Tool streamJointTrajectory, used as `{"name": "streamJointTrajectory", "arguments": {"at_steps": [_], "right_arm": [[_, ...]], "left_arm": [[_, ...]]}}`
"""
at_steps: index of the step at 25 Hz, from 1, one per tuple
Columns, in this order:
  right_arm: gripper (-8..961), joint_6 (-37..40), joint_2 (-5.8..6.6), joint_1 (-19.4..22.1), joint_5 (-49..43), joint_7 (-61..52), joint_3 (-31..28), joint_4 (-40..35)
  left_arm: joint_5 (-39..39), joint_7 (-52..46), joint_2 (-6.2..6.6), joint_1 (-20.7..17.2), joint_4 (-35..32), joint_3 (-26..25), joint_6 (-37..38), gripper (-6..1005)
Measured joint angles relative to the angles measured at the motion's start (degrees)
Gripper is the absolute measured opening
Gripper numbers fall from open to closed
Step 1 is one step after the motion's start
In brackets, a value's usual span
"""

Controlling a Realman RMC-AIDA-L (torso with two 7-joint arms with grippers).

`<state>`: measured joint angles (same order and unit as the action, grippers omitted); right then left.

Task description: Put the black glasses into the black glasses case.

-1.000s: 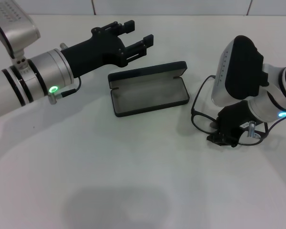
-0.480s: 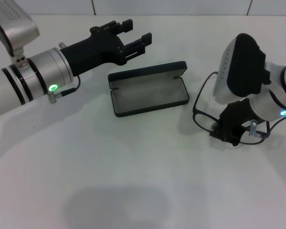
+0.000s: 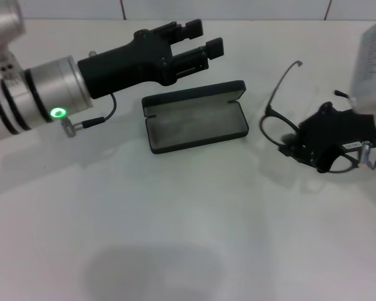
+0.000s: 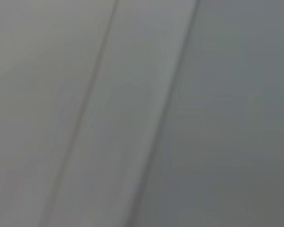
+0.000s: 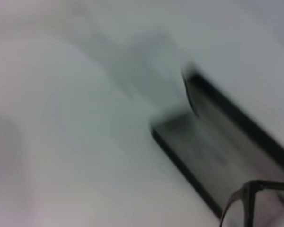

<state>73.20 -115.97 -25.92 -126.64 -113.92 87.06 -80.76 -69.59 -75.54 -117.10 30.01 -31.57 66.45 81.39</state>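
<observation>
The fingers of the right gripper are closed on the front of the glasses, near the bridge, at the right of the head view. The glasses are held clear of the table: one round lens hangs just left of the fingers, and one temple arm rises up and away toward the upper right of the frame. The second lens is mostly hidden behind the gripper.

The case lies open at frame centre, to the left of the held glasses and near them but apart. Its grey-lined tray is turned up, with the lid standing along the far edge. Its long axis runs left to right across the frame, tilted slightly upward toward the right. In the right wrist view the case and a piece of the glasses' rim are seen together, blurred.

A carry leftward is judged to be what remains, with the frame's long axis turned to match the tray's. The right arm is the nearer one and already has the load.

Farther back, the left gripper is held above the table behind the case's far left corner, fingers spread and empty.
</observation>
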Motion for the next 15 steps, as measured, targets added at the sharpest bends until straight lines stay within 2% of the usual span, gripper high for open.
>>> {"name": "streamJointTrajectory", "arguments": {"at_steps": [2,3,4,5,10,15], "right_arm": [[116,0.07,-0.13,3.67,10.60,12.68,-2.36,0.61],[116,0.07,-0.13,3.67,10.60,12.68,-2.36,0.61],[116,0.07,-0.12,5.49,17.18,22.38,-2.85,2.50],[116,0.07,-0.09,5.95,19.47,26.32,-2.88,3.69],[116,0.01,0.07,7.00,31.40,44.92,-3.13,12.23],[116,1.36,0.19,6.64,41.01,57.44,-4.16,18.36]], "left_arm": [[0.00,-5.74,1.08,0.86,0.01,0.05,2.80,666],[-0.02,-8.95,1.74,1.63,0.28,0.14,3.84,666],[-0.01,-10.65,2.17,2.18,0.53,0.16,4.84,666],[-0.02,-12.02,2.51,2.74,0.83,0.16,6.05,666],[-1.19,-16.29,2.79,5.96,1.13,0.43,10.70,665],[-6.18,-21.36,2.77,8.72,1.23,0.26,10.89,665]]}}
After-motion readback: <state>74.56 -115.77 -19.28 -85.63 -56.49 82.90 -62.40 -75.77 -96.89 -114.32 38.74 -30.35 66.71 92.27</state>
